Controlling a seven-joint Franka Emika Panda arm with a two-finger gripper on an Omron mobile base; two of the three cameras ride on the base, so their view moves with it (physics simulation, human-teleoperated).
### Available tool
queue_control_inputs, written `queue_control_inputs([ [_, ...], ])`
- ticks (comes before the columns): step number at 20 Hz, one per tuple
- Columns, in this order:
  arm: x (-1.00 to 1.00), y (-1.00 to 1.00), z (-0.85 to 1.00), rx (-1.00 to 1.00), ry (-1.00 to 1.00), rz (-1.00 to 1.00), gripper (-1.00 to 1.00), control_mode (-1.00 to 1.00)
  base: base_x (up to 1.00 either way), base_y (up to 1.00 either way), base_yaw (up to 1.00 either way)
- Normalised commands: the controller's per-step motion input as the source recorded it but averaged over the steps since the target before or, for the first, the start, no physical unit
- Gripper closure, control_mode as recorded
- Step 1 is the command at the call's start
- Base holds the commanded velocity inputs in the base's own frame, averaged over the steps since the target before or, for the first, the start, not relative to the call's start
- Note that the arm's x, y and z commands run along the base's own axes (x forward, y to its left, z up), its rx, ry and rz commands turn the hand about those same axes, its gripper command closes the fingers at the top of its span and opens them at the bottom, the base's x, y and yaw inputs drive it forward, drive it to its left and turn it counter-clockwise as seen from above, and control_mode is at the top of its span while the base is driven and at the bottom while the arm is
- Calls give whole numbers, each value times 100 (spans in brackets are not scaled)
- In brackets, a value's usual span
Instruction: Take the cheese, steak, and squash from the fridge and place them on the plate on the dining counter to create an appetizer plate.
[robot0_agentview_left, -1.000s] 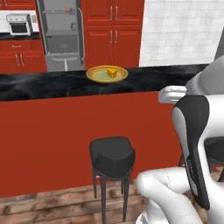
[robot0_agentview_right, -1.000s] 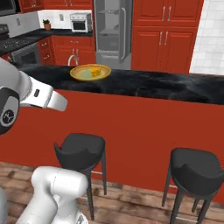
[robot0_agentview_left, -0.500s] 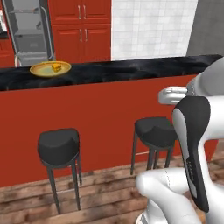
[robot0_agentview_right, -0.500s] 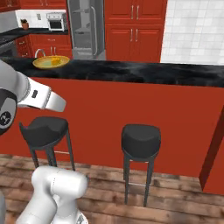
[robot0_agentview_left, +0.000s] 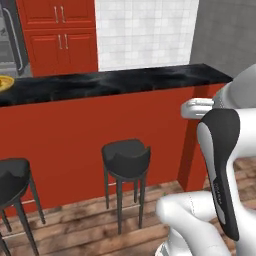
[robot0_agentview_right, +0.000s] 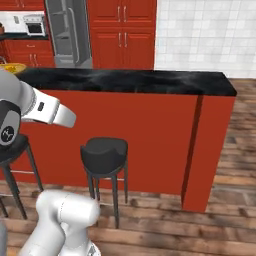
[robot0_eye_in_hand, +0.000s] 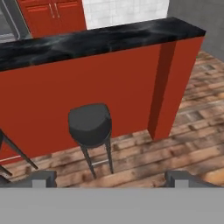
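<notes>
At the far left edge of the left base view, a sliver of the plate (robot0_agentview_left: 4, 83) shows its golden-orange rim, resting on the dining counter (robot0_agentview_left: 115, 82); what lies on it cannot be made out. In the right base view the same plate (robot0_agentview_right: 11, 68) sits at the left edge on the glossy black marbled top (robot0_agentview_right: 130, 81). Behind it, at upper left, stands the grey-silver fridge (robot0_agentview_right: 69, 32) with long curved handles; its inside is visible, but the cheese, steak and squash cannot be placed. Red cabinets (robot0_agentview_right: 122, 35) with slim metal handles sit to its right, then a white tiled wall (robot0_agentview_right: 200, 35).

Below the counter top runs a plain, flat red front panel (robot0_eye_in_hand: 87, 92). Before it stands a round black stool (robot0_eye_in_hand: 89, 124) with a dished seat on thin dark legs, on a worn wooden plank floor (robot0_eye_in_hand: 175, 140).

The gripper (robot0_eye_in_hand: 109, 180) is spread wide and empty, its grey fingertips (robot0_eye_in_hand: 41, 178) at the bottom corners of the hand view.
</notes>
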Motion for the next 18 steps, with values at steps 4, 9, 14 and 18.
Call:
queue_control_inputs([
  [4,0,0,0,0,0,0,-100,100,1,-100,-10],
  [9,0,0,0,0,0,0,-100,100,13,-100,-6],
  [14,0,0,0,0,0,0,-100,100,34,-100,0],
  [18,0,0,0,0,0,0,-100,100,68,-100,0],
])
